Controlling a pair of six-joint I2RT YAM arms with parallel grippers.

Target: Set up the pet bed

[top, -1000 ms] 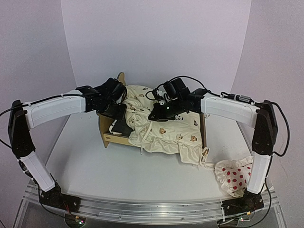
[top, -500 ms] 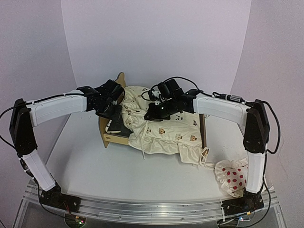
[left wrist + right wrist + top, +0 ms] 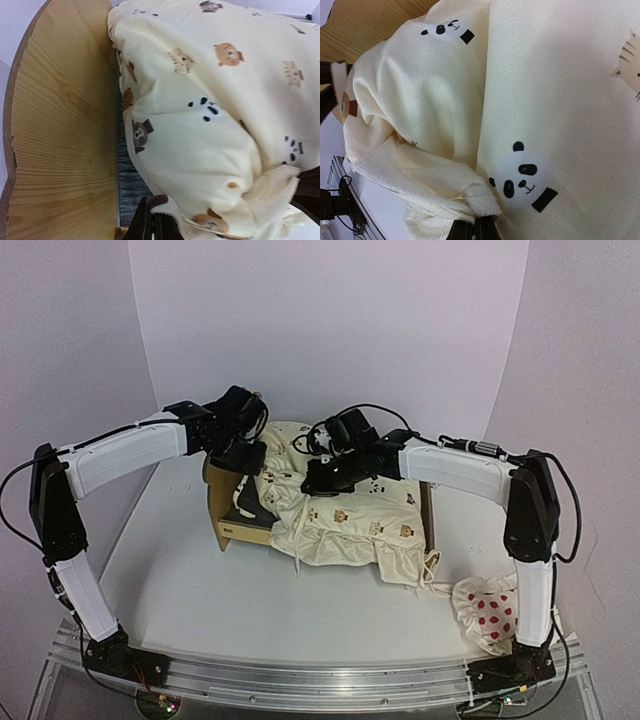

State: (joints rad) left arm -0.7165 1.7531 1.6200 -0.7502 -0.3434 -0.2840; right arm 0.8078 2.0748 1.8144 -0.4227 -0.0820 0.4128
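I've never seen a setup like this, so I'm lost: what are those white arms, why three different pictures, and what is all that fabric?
These are two robot arms bolted at the near edge of a table. The wide picture comes from a camera above and behind them; the two close-ups come from cameras on each wrist. On the table stands a small wooden pet bed with a cream cover of animal prints heaped over it; a red-dotted pillow lies at the right. The left claw and right claw are each shut, pinching the cover.
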